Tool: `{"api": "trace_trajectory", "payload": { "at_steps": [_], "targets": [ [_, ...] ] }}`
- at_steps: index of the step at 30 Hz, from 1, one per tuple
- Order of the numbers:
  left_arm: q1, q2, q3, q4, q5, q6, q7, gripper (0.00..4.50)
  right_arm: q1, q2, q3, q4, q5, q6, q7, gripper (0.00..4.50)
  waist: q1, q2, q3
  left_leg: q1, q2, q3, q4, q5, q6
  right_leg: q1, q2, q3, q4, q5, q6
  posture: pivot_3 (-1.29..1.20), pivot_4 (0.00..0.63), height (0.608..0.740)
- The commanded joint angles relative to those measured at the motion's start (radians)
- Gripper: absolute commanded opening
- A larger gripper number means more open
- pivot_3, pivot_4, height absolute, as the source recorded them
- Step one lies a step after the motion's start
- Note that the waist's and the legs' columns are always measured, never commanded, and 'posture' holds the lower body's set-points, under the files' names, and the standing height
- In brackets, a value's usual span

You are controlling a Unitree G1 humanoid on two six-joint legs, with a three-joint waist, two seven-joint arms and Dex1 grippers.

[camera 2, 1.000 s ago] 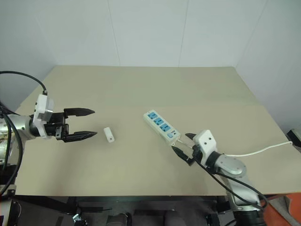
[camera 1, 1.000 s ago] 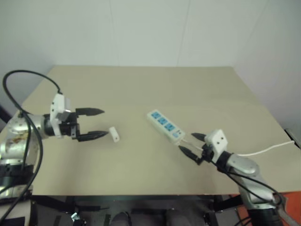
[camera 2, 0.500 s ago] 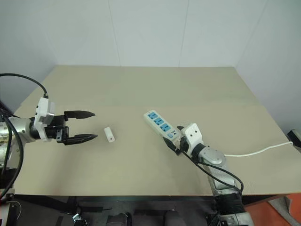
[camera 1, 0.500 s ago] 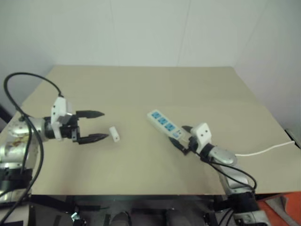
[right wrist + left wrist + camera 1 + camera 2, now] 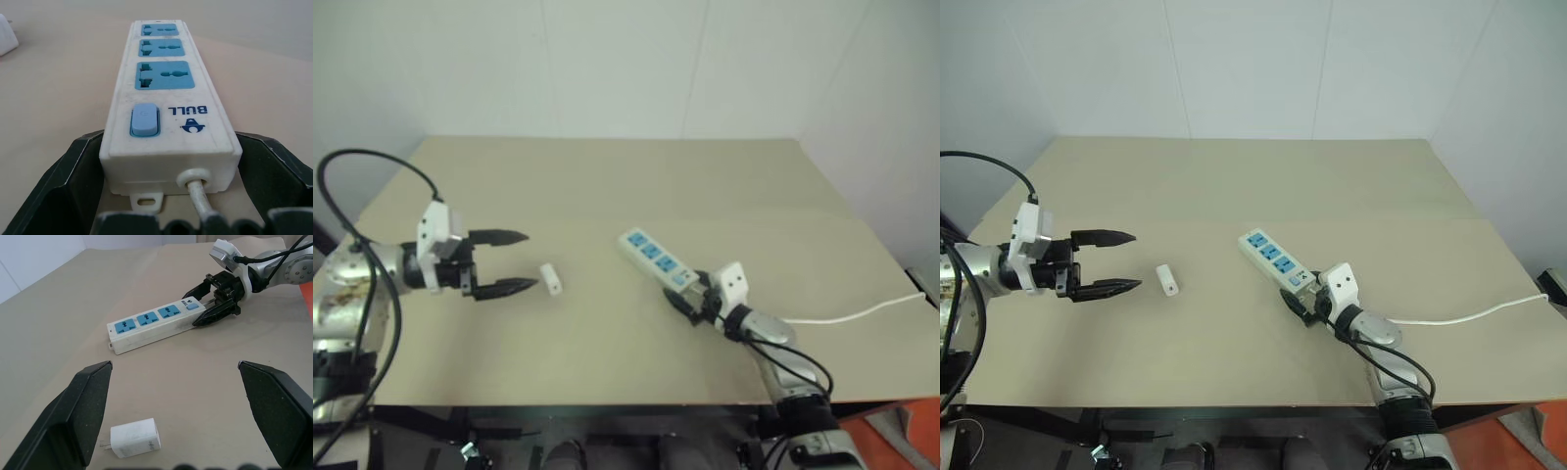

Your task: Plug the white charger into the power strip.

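so the power strip [image 5: 1278, 264] is lying flat on the beige tabletop [image 5: 1234, 176], roughly in the middle and a bit toward the robot's right, running diagonally. three blue socket faces point up, and at the near end there's a pale blue switch [image 5: 145, 119] with a "bull" logo next to it. its thin white cord [image 5: 1459, 316] comes out of that same end and trails off toward the tabletop's right edge.

the right pincer [image 5: 1299, 299] is down at tabletop level right at that cord end. its two black fingers [image 5: 63, 196] are spread wide, one on each side of the strip's end, so the strip sits between them. from the wrist view there's a sliver of gap on both sides, so it looks like it's straddling the strip rather than squeezing it, though i can't tell for sure whether either finger touches.

the white charger [image 5: 1167, 280] is on its own on the tabletop, lying on its side, well apart from the strip and over toward the robot's left. in the left wrist view you can just make out its little metal prongs [image 5: 103, 445] poking out one end.

the left pincer [image 5: 1107, 261] hovers just beside the charger, fingers pointing at it and spread wide apart, nothing between them. not touching the charger.
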Motion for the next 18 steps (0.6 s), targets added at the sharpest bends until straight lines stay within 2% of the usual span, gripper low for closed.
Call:
{"api": "trace_trajectory", "payload": {
  "at_steps": [1, 6, 12, 18],
  "targets": [
    [-0.026, 0.005, 0.013, -0.011, -0.006, -0.008, 0.004, 4.50, -0.014, 0.007, -0.017, 0.022, 0.019, -0.026, 0.009, 4.46, -0.001, 0.000, 0.000, 0.000, 0.000, 0.000, 0.000, 0.000, 0.000, 0.000, 0.000, 0.000, 0.000, 0.000, 0.000, 0.00, 0.150, 0.740],
    [-0.033, 0.000, 0.008, -0.004, -0.001, -0.012, 0.005, 4.50, -0.027, 0.007, -0.014, 0.049, 0.008, -0.038, 0.015, 3.42, -0.002, 0.000, 0.000, 0.001, 0.000, 0.000, 0.000, 0.000, 0.000, 0.000, 0.000, 0.000, 0.000, 0.000, 0.000, 0.00, 0.150, 0.740],
    [-0.080, 0.011, -0.023, 0.025, 0.022, -0.044, -0.043, 4.50, -0.015, -0.010, -0.010, 0.051, -0.004, -0.070, 0.037, 3.43, 0.000, -0.001, 0.000, 0.001, 0.000, 0.000, 0.000, 0.000, 0.000, 0.001, 0.000, 0.000, 0.000, 0.000, 0.000, 0.00, 0.150, 0.740],
    [-0.390, 0.001, -0.242, 0.330, 0.193, -0.265, -0.224, 4.50, 0.002, -0.149, -0.065, 0.068, 0.057, -0.111, 0.205, 3.43, 0.019, -0.001, 0.000, 0.000, -0.001, 0.000, 0.002, 0.000, 0.000, 0.002, 0.000, -0.001, -0.001, 0.000, 0.001, 0.00, 0.150, 0.740]
  ]
}}
